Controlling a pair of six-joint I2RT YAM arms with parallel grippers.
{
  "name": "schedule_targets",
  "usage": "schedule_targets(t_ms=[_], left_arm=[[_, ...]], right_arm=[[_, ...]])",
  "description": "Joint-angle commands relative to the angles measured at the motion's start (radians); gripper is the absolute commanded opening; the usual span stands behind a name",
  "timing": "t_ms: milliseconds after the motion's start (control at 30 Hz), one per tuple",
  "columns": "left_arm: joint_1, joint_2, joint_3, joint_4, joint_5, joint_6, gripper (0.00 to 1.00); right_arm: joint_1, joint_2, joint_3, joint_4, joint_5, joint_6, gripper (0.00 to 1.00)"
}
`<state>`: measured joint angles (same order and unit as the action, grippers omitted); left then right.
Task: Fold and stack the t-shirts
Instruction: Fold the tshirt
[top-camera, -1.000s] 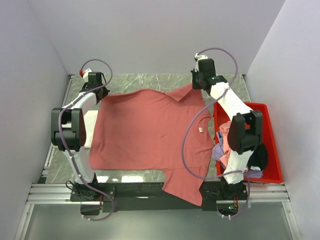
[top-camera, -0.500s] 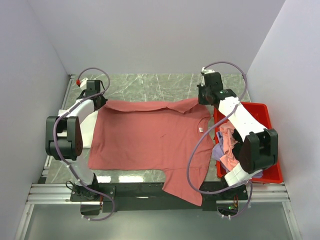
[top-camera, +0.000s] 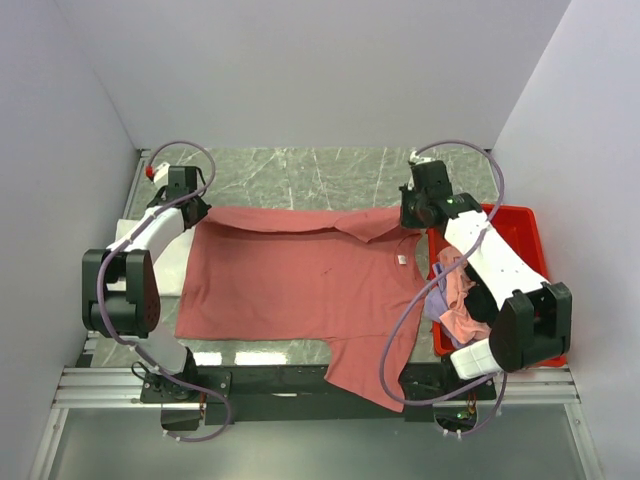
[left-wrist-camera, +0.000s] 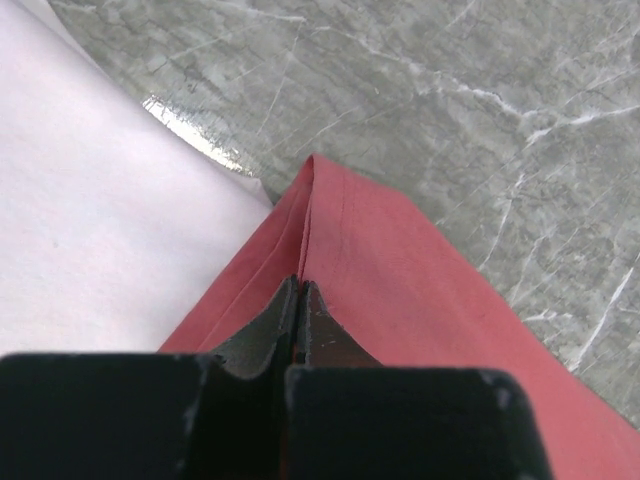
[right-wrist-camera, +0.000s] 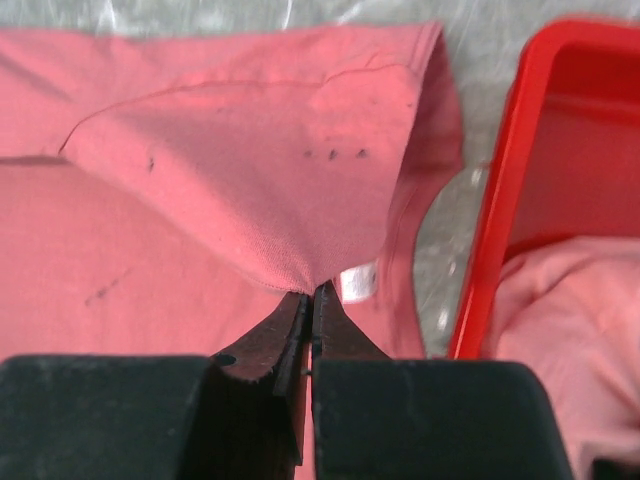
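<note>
A large dusty red t-shirt (top-camera: 300, 280) lies spread on the marble table, one sleeve hanging over the near edge. Its far edge is folded over towards me. My left gripper (top-camera: 196, 211) is shut on the shirt's far left corner; the left wrist view shows the fingertips (left-wrist-camera: 300, 287) pinching the hem (left-wrist-camera: 330, 230). My right gripper (top-camera: 413, 219) is shut on the far right corner; the right wrist view shows it (right-wrist-camera: 312, 292) holding a fold of red cloth (right-wrist-camera: 250, 180) lifted above the shirt's white label (right-wrist-camera: 358, 282). A white t-shirt (top-camera: 135, 232) lies under the red shirt's left side.
A rigid red plastic tray (top-camera: 522, 213) stands at the right table edge, its rim (right-wrist-camera: 500, 200) close beside my right gripper. It holds crumpled pink (top-camera: 458, 300) and lavender (top-camera: 432, 303) shirts. White walls enclose the back and both sides. Marble (left-wrist-camera: 480, 100) shows beyond the shirt.
Both grippers have moved towards the near side with the red shirt's far corners, laying its far edge over the body. The right arm has swung to the right over the tray.
</note>
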<state>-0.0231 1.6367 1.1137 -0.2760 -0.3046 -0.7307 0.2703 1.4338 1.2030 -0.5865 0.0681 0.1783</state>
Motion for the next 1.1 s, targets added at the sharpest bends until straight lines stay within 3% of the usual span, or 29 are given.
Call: schedule_targets(t_ms=[0, 567, 633, 700, 800, 833, 900, 1067], left_arm=[[-0.003, -0.046, -0.018, 0.0, -0.01, -0.012, 0.0], [-0.003, -0.034, -0.032, -0.057, -0.057, -0.024, 0.01], [-0.003, -0.025, -0.025, -0.063, -0.062, -0.022, 0.04], [-0.003, -0.02, -0.015, -0.087, -0.068, -0.029, 0.13], [-0.003, -0.028, -0.009, -0.092, -0.045, -0.032, 0.57], [-0.008, -0.046, -0.017, -0.085, -0.035, -0.03, 0.78], [-0.018, -0.069, -0.02, -0.074, -0.01, -0.022, 0.99], [-0.092, -0.153, -0.011, -0.078, 0.004, -0.03, 0.99]], right_arm=[[0.036, -0.058, -0.04, -0.051, 0.039, 0.071, 0.0], [0.067, -0.11, -0.198, -0.125, 0.038, 0.162, 0.0], [0.067, -0.104, -0.215, -0.108, 0.03, 0.161, 0.0], [0.069, -0.084, -0.229, -0.093, 0.025, 0.155, 0.0], [0.069, -0.044, -0.229, -0.056, 0.01, 0.15, 0.0], [0.067, -0.035, -0.224, -0.05, 0.015, 0.154, 0.0], [0.069, -0.015, -0.211, -0.027, 0.01, 0.158, 0.0], [0.067, 0.043, -0.134, -0.019, 0.052, 0.174, 0.0]])
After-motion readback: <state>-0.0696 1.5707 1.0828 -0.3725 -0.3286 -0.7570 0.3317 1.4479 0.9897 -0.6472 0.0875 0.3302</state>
